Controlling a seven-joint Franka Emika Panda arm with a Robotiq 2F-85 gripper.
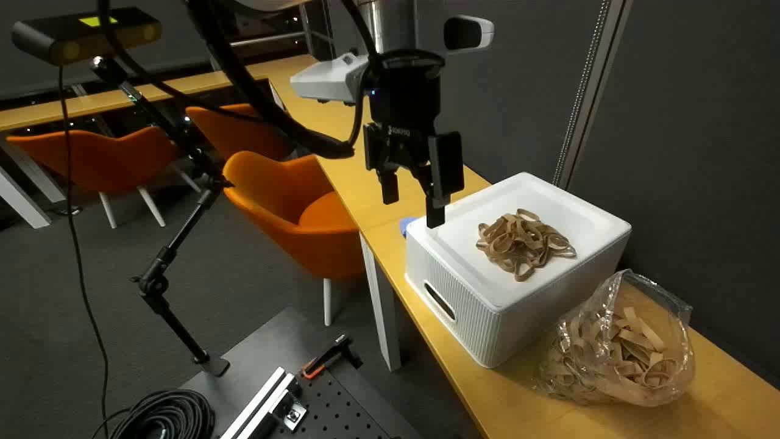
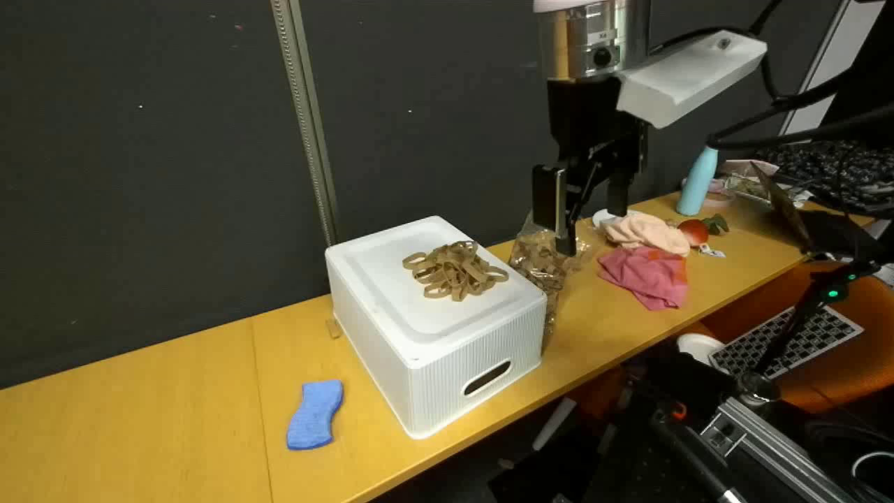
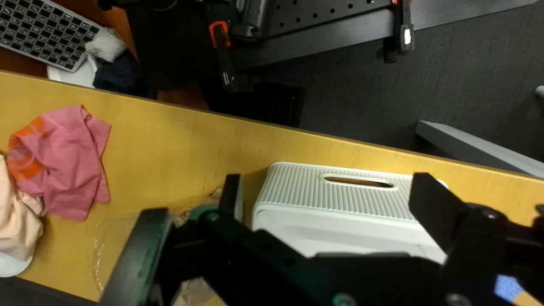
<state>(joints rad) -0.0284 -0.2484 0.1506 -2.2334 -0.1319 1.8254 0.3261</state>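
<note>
Hanging above the yellow-brown wooden table [image 2: 154, 433]: one Robotiq gripper [image 1: 413, 206], fingers spread wide, nothing held between them. Below it, by the wrist view: a white ribbed storage box [image 2: 377, 353], apparently upturned. On its flat top: one loose heap of tan rubber bands [image 1: 524, 241], well apart from the fingertips. Just beside the box: a crumpled clear plastic bag [image 1: 661, 305] containing more such bands [image 1: 643, 347]. Risks, as judged: the bands look intertwined, so a pinch could bring up a tangle or trail strays over the box's rim; the heap is low on a hard top, so fingertips brought down too far could knock the box, which stands near the table's front edge; limp film could snag on a finger passing low. Surface: smooth wood grain, also bearing a blue sponge [image 2: 314, 416], a pink cloth [image 2: 646, 276], a peach cloth [image 2: 646, 232] and a pale-blue bottle [image 2: 698, 183]. Room: dark wall panels [image 2: 160, 175] behind the table; orange shell chairs [image 1: 265, 186] on dark grey carpet [image 1: 244, 274]; a black perforated plate [image 1: 341, 408], coiled black cable [image 1: 198, 414] near it; a checkered calibration board [image 3: 46, 34] by the table's edge.
</note>
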